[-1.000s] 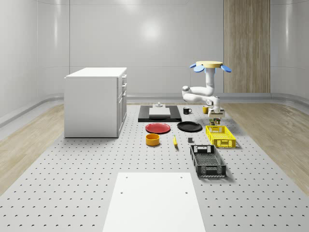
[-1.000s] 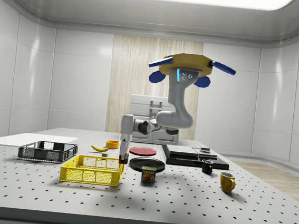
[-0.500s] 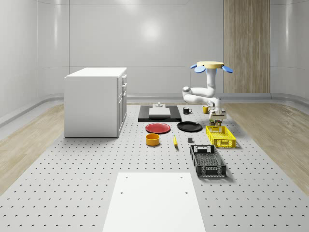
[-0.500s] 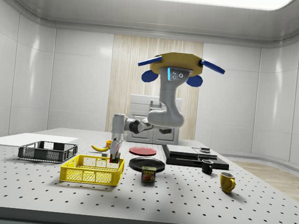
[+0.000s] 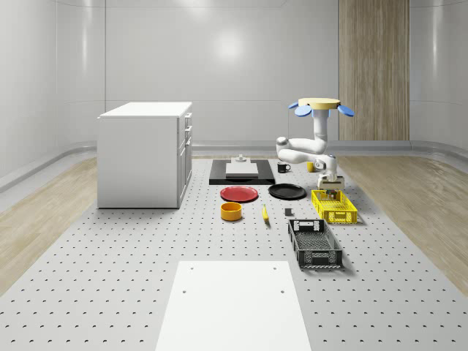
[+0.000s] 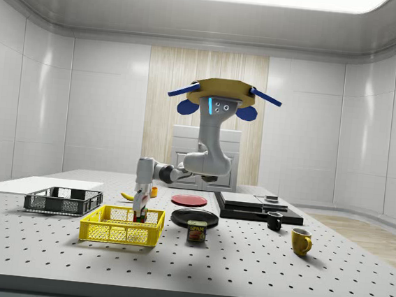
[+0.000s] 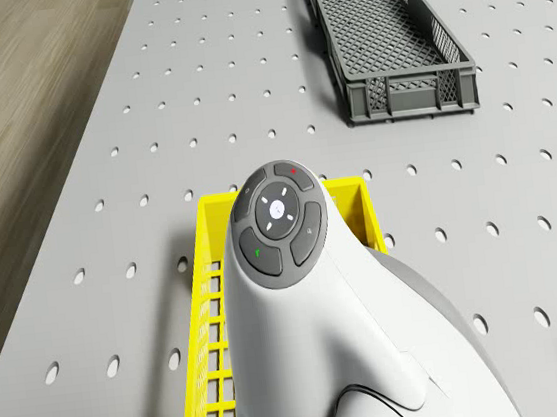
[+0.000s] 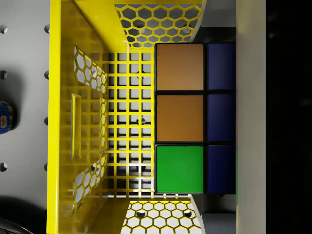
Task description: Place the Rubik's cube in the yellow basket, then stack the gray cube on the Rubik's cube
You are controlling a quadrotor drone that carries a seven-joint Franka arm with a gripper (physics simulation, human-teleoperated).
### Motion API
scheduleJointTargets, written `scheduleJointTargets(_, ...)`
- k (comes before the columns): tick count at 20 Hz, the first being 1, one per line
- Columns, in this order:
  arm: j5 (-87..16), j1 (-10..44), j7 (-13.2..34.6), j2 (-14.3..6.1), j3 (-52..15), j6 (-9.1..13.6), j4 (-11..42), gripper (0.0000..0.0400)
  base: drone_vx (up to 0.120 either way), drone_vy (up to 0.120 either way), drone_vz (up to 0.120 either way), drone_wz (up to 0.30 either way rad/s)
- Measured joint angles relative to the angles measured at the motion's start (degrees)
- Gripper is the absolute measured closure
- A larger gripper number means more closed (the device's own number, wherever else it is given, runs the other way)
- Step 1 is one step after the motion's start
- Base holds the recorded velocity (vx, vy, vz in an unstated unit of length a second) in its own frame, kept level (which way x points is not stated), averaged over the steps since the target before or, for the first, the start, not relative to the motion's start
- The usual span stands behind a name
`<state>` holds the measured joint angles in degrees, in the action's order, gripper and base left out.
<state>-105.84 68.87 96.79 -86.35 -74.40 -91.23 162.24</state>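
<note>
Hovering above the table's far right in the whole-scene view, the drone hangs its arm down to the gripper at the far end of the yellow basket; I see bare perforated table between this basket and the gray crate nearer the camera.

In the side view, the gripper sits inside the basket, near its right wall, with a tin just beyond that wall.

From the drone view, the smooth white arm covers much of the basket; the meshed crate lies well apart.

In the wrist view, the gripper grasps the Rubik's cube above the basket's gridded floor, honeycomb walls close on both ends.
</note>
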Motion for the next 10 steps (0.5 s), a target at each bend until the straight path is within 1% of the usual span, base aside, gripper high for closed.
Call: scheduleJointTargets(10, -5.2, 1.0, 0.0, -0.4, 5.7, -2.6, -1.7, 0.0075, 0.000, 0.000, 0.000, 0.000)
